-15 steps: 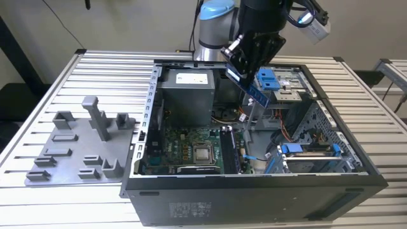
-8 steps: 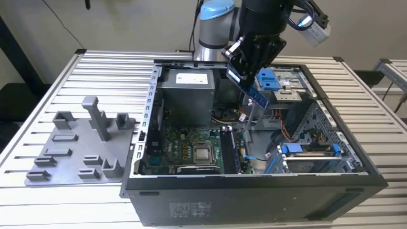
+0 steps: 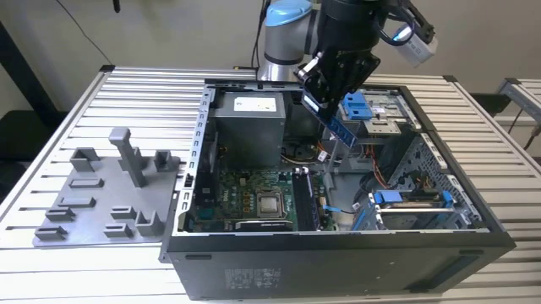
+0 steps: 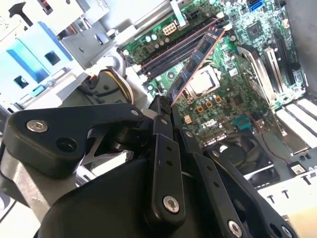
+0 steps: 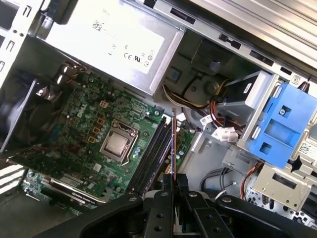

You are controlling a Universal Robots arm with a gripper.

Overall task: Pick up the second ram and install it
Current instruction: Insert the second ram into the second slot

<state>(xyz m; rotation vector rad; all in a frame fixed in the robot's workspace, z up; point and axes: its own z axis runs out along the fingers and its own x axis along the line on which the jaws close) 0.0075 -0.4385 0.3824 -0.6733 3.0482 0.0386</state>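
On the table lies the open computer case, its motherboard beneath the pincer. The pincer is clamped on the second ram, held edge-down above the memory slots, evidently for alignment.

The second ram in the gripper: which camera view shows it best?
The second wrist view: the second ram shows its flat side with chips, running out from the gripper. The first wrist view shows its thin edge; the exterior view shows it tilted above the open case.
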